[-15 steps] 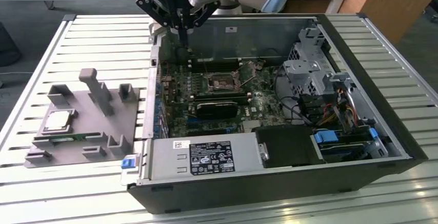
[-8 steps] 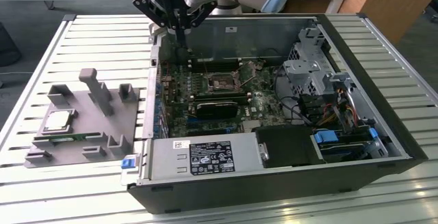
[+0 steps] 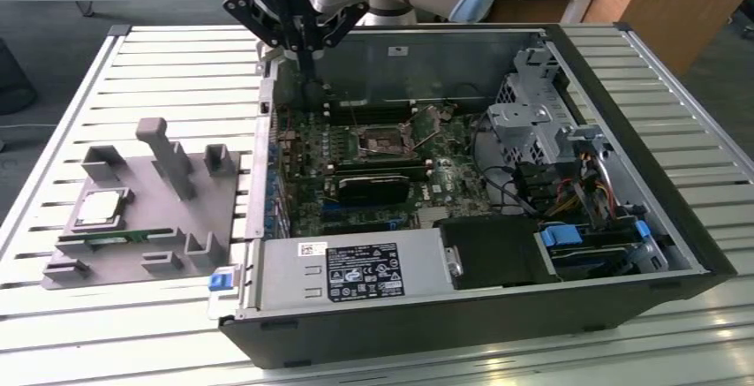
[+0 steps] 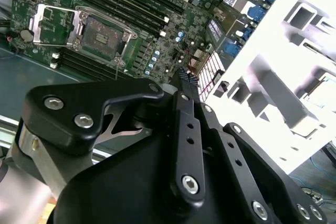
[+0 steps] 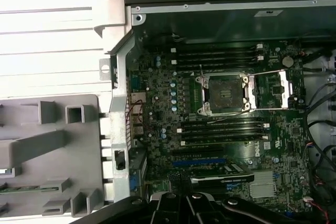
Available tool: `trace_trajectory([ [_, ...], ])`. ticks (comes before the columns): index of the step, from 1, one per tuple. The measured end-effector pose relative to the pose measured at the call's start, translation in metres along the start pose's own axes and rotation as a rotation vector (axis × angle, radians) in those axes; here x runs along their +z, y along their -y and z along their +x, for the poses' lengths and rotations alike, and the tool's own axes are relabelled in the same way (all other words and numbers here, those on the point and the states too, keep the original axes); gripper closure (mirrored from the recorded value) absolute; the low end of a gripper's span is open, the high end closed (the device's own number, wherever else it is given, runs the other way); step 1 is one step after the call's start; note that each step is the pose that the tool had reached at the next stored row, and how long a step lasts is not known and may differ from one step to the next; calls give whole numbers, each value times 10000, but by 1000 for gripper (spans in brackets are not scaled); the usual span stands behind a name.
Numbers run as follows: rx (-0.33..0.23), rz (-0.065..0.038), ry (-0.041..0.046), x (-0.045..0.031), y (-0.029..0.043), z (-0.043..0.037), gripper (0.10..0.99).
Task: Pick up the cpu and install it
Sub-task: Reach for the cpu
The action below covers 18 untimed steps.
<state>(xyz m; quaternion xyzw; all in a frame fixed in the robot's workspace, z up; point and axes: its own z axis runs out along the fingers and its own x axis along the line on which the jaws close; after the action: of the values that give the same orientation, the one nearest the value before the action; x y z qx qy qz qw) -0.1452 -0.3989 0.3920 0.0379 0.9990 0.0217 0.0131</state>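
Observation:
The cpu [image 3: 101,208], a flat square chip with a silver top, lies on the grey holder block [image 3: 141,218] on the exterior view's left, beside the open computer case. My gripper [image 3: 309,70] hangs high over the case's far corner on that side, well away from the cpu. Its black fingers [image 4: 185,85] are shut together with nothing between them. The empty socket [image 3: 387,143] on the motherboard has its metal frame swung open, as both wrist views show [image 4: 102,32] [image 5: 226,94]. My gripper's tip [image 5: 181,188] sits over the board's edge.
The case [image 3: 471,315] lies open on a slatted white table [image 3: 71,94], with its power supply [image 3: 353,273] in front, drive cage [image 3: 536,121] and cables on the exterior view's right. A green memory stick [image 3: 118,238] lies on the holder [image 5: 47,145]. Memory slots [image 5: 220,56] flank the socket.

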Motion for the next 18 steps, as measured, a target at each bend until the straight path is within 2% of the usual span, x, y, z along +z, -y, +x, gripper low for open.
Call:
trace_trajectory([
  [18,1,0,0,8,8,94,980],
])
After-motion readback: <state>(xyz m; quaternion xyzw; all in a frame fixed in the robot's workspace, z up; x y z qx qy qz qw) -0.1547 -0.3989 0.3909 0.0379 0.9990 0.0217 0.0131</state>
